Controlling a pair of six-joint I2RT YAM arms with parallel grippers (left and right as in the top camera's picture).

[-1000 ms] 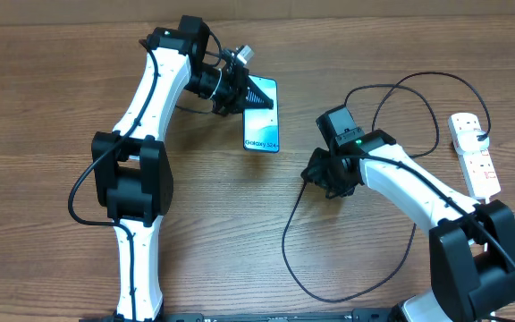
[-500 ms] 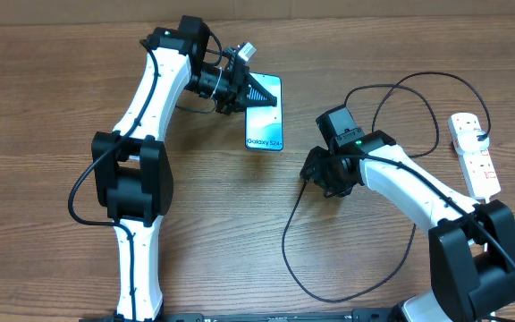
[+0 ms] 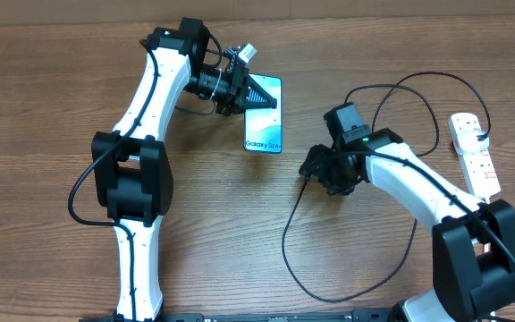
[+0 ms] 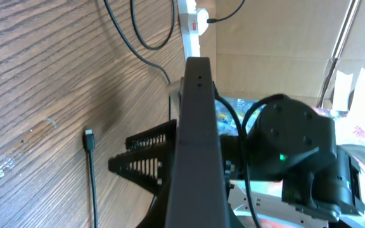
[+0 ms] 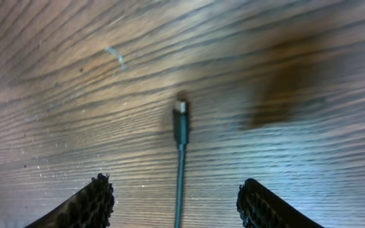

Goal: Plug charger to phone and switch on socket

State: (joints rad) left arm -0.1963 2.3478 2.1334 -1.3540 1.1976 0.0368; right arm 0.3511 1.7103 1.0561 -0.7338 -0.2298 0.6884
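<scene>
The phone (image 3: 265, 130), with a light blue screen and a white "Galaxy S24" band, is held at its upper end by my left gripper (image 3: 259, 98), which is shut on it. In the left wrist view the phone (image 4: 198, 114) shows edge-on between the fingers (image 4: 192, 190). My right gripper (image 3: 325, 172) is open and hovers low over the charger's black connector tip (image 5: 180, 120), which lies on the wood between its fingers (image 5: 179, 206). The charger cable (image 3: 285, 240) loops across the table. The white socket (image 3: 474, 152) lies at the far right.
The table is bare brown wood. The charger's loops (image 3: 401, 85) spread between my right arm and the socket. In the left wrist view the connector tip (image 4: 89, 138), the socket (image 4: 192, 19) and my right arm (image 4: 296, 152) show beyond the phone.
My left gripper has kept the phone in nearly the same place. My right gripper has shifted slightly over the cable tip.
</scene>
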